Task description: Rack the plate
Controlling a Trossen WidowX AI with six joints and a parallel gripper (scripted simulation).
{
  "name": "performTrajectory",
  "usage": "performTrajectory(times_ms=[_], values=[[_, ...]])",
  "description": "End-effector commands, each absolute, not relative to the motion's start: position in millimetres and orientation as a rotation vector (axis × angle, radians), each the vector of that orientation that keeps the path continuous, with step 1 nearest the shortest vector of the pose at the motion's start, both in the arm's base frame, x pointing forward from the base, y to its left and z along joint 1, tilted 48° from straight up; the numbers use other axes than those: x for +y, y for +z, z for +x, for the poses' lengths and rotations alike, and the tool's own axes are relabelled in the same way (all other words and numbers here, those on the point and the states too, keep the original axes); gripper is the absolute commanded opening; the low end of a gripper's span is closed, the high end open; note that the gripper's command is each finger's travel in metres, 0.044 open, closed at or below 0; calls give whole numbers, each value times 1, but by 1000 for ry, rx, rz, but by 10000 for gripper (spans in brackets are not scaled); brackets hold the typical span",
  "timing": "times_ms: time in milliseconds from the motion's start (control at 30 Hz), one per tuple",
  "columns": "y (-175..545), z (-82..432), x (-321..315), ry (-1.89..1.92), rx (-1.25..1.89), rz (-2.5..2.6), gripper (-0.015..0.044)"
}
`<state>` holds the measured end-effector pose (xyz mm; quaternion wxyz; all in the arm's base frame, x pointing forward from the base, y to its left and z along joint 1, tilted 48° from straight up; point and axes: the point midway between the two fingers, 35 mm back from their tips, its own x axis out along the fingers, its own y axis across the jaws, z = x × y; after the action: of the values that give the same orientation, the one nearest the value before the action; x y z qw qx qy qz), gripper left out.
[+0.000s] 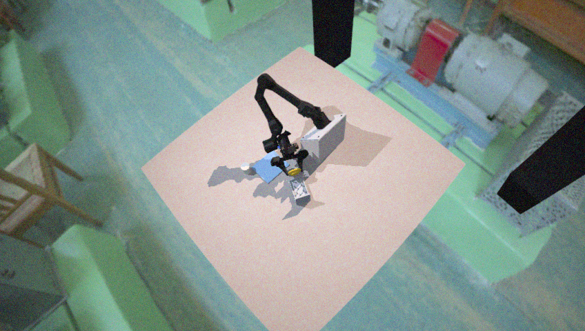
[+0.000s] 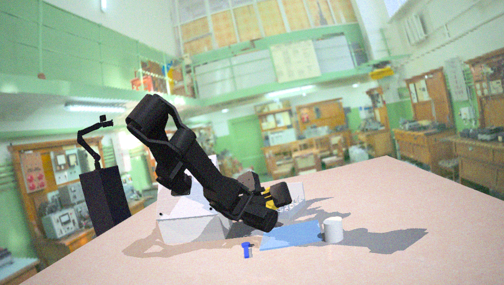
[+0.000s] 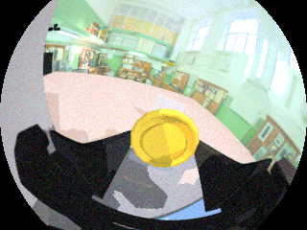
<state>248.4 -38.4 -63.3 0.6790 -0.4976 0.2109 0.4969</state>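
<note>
The yellow plate (image 1: pixel 294 172) (image 2: pixel 270 202) (image 3: pixel 164 138) is off the table, steeply tilted, with its face toward the wrist camera. My gripper (image 1: pixel 294 171) (image 3: pixel 164 139) is shut on it, with a finger at each side of the rim. The arm reaches low and nearly level. The white-grey dish rack (image 1: pixel 302 200) (image 2: pixel 299 210) stands on the table just beyond the plate. Its slots are partly hidden behind the gripper in the exterior view. In the wrist view the plate covers most of the rack, and a pale panel (image 3: pixel 171 102) shows above it. I cannot tell the exact gap between plate and rack.
A blue slab (image 1: pixel 266 169) (image 2: pixel 295 233) lies beside the rack, below the gripper. A white cylinder (image 1: pixel 245 166) (image 2: pixel 333 230) stands at its far end. A small blue peg-like thing (image 2: pixel 246 250) stands near the slab. The arm's large box base (image 1: pixel 330 141) (image 2: pixel 191 227) is close by.
</note>
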Motion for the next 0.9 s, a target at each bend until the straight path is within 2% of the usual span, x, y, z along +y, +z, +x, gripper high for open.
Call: performTrajectory(times_ms=[0,867], values=[[-62,248,-37,1107,448,-1116,0],[-82,264,-18,1112,451,-1118,0]])
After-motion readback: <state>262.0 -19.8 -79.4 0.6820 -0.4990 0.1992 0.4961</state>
